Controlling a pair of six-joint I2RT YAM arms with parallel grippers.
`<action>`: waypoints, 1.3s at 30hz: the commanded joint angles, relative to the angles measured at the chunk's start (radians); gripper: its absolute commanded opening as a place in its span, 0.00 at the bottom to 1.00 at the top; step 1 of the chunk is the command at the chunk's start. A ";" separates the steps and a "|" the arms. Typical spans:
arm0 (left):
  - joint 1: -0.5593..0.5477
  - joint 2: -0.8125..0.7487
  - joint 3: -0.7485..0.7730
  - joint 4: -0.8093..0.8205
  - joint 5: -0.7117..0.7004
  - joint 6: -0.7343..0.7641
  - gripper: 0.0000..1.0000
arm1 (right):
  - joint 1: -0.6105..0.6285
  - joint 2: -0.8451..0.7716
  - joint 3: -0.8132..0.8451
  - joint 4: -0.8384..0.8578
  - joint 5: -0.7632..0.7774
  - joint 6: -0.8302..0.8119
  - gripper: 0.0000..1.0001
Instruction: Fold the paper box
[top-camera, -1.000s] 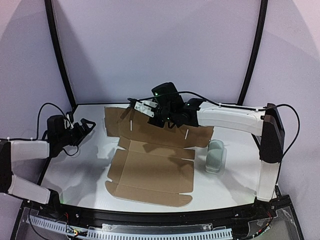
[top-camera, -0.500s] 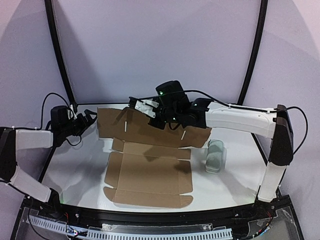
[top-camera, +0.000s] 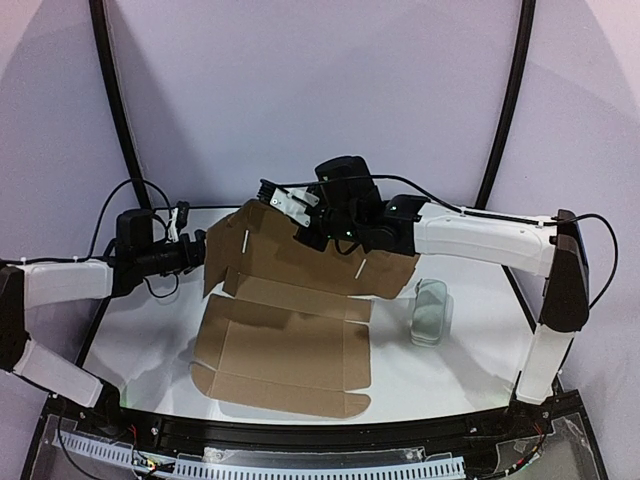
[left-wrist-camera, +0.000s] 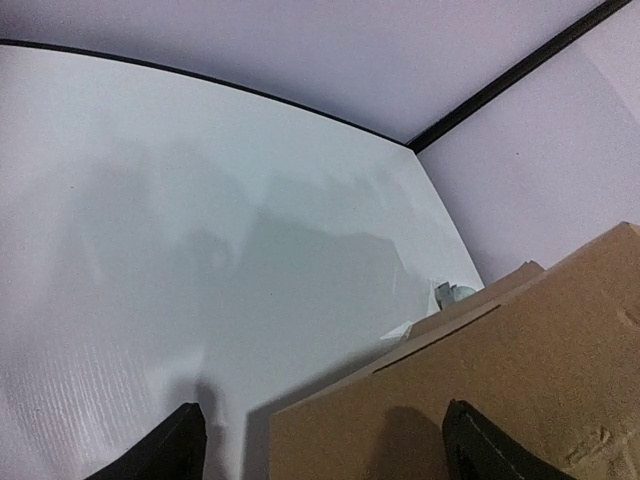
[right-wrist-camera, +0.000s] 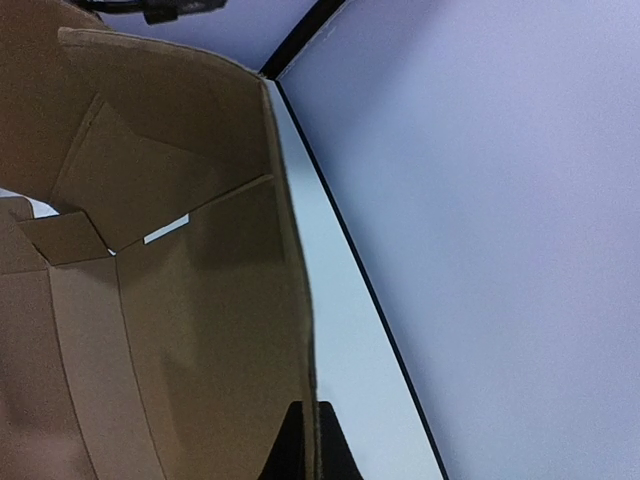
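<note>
The paper box (top-camera: 285, 340) is a brown cardboard die-cut sheet; its front part lies flat on the white table (top-camera: 150, 335) and its rear panel (top-camera: 280, 250) is lifted and tilted up. My right gripper (top-camera: 300, 222) is shut on the rear panel's top edge; in the right wrist view the fingertips (right-wrist-camera: 325, 455) pinch the cardboard edge (right-wrist-camera: 295, 330). My left gripper (top-camera: 197, 250) is open at the panel's left edge; in the left wrist view the cardboard corner (left-wrist-camera: 480, 400) lies between the two spread fingertips (left-wrist-camera: 180, 445).
A pale grey-green oblong object (top-camera: 431, 312) stands on the table right of the box. Black frame posts (top-camera: 118, 110) rise at the back left and right, with lilac walls behind. The table's black front rail (top-camera: 300, 440) runs along the bottom.
The right gripper has raised the rear panel higher and the whole sheet has slid left. The left gripper has moved right, up to the panel's left edge.
</note>
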 joint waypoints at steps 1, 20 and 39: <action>-0.008 -0.056 -0.042 -0.036 0.014 0.001 0.82 | 0.020 -0.013 0.032 0.070 0.042 0.044 0.00; -0.142 -0.064 -0.118 0.008 -0.044 0.055 0.77 | 0.045 0.008 -0.173 0.281 0.097 -0.154 0.00; -0.142 0.001 -0.183 0.083 -0.001 0.095 0.70 | 0.098 0.088 -0.432 0.702 0.078 -0.471 0.00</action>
